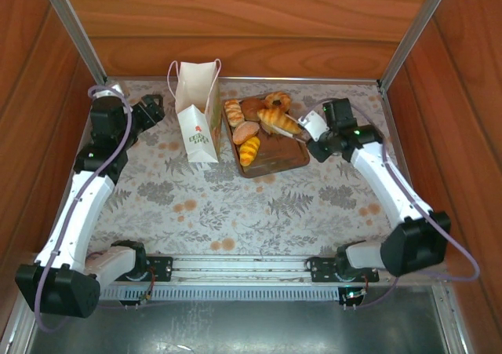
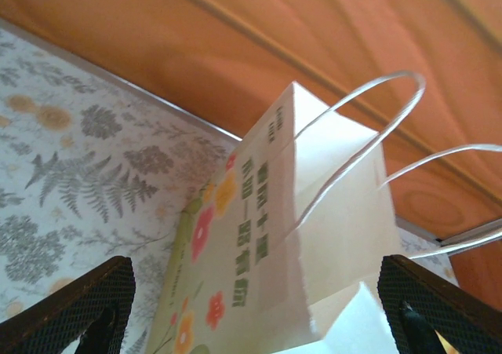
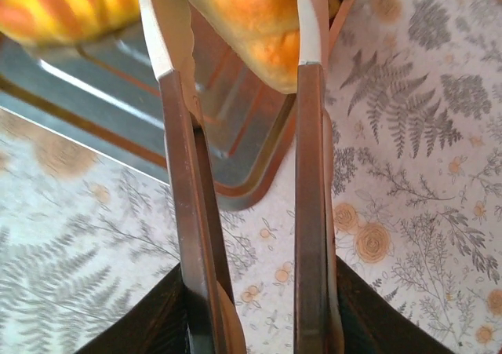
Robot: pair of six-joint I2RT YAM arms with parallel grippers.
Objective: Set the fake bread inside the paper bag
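One croissant gripped endwise in right jaws; paper bag lies leftward (left jaws open, facing it)

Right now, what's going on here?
The right claw has a golden croissant between its fingers at the brown tray, where the other toy pastries lie. It is unclear whether it has a firm grip yet. The left claw is open and faces the white paper bag, which stands upright just left of the tray.
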